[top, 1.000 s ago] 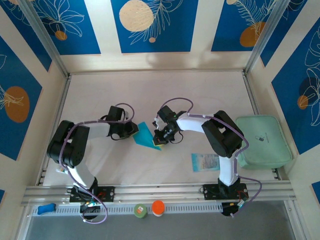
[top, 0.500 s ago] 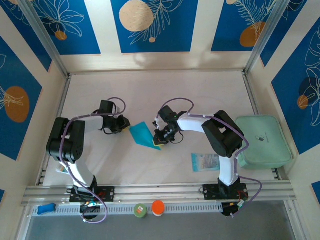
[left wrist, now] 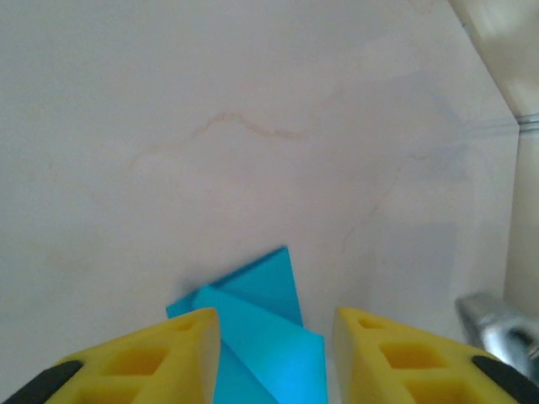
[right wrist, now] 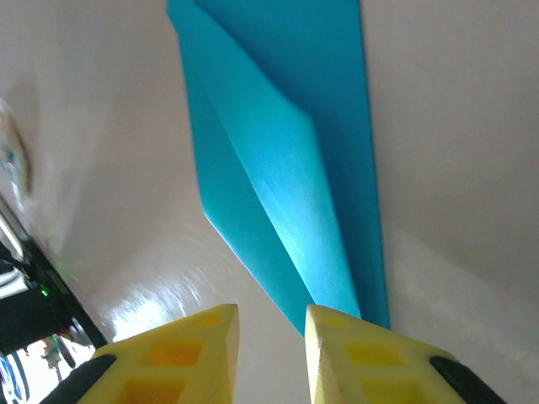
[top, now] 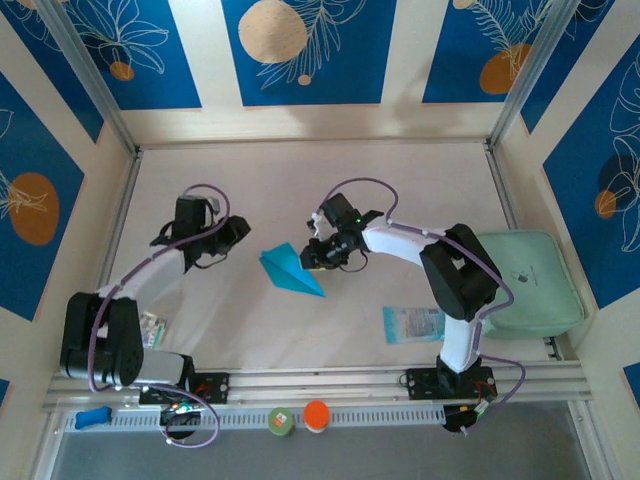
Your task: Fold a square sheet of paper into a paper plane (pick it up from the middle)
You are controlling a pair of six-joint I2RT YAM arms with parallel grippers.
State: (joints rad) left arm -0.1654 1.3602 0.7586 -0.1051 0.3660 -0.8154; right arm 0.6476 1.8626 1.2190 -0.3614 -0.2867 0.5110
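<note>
Cyan kite-shaped paper dart, likely flimsy: pinch its centre crease gently; your left gripper and right gripper gape empty

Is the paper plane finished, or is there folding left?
Mostly done, it seems: the paper plane lies on the table as a pointed dart with folded flaps. Nothing is in hand: the left claw and right claw are open beside it. At most, a last crease or tidy-up remains.
</note>
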